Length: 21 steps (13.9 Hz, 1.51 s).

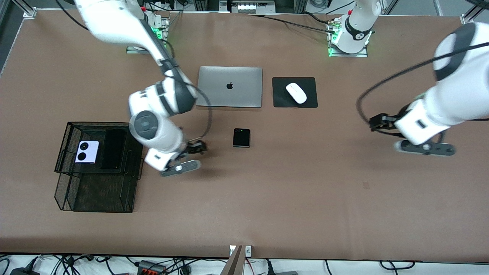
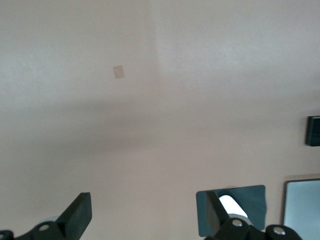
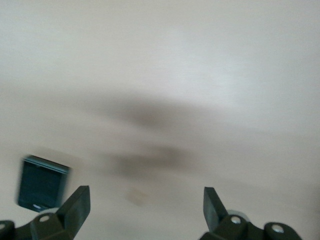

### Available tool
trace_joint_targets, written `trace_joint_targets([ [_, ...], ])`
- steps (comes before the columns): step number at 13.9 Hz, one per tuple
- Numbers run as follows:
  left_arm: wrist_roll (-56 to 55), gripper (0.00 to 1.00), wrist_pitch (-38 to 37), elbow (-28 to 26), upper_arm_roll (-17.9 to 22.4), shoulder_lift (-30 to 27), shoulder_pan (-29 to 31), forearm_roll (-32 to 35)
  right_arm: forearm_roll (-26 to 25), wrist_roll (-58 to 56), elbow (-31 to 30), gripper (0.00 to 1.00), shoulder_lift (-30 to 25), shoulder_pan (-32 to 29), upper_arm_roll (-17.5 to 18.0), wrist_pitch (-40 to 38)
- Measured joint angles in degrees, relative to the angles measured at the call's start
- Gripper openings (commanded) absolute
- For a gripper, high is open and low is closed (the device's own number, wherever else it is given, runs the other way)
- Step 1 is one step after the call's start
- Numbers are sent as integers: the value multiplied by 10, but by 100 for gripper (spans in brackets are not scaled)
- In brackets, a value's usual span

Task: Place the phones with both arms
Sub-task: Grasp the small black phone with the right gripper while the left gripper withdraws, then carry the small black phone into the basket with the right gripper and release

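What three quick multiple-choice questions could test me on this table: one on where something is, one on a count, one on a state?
1. Where is the lilac phone?
A. In the black mesh tray
B. On the laptop
C. On the mouse pad

2. How many phones lie in that tray?
A. None
B. Two
C. Three

3. What is the right gripper doing?
A. Clamping the lilac phone
B. Holding the mouse
C. Open and holding nothing

Answers:
1 A, the lilac phone sits inside the tray's upper tier.
2 B, the lilac phone and a long black phone lie there side by side; the small black phone is on the bare table.
3 C, its fingers stand apart with only table between them, beside the tray.
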Motion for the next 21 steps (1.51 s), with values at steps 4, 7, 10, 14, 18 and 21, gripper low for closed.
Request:
trace_joint_targets([
  [4,76,100,101,-138,193,-116,-114,-43,-1,127,-1,100,37,68,-2,50],
  [7,78,100,107,-226,227,-202,-125,-44,-25,196,-1,100,66,100,-4,75],
  [10,79,100,106,-233,226,-217,-129,-44,-48,253,4,100,88,126,-4,84],
  [14,80,100,107,-211,211,-214,-137,-44,-66,308,33,100,118,153,-5,85],
  [18,80,100,107,-206,211,-205,-135,-43,-67,312,42,100,132,160,-5,85],
  [21,80,100,108,-195,212,-200,-134,-43,-67,312,42,100,137,165,-5,85],
])
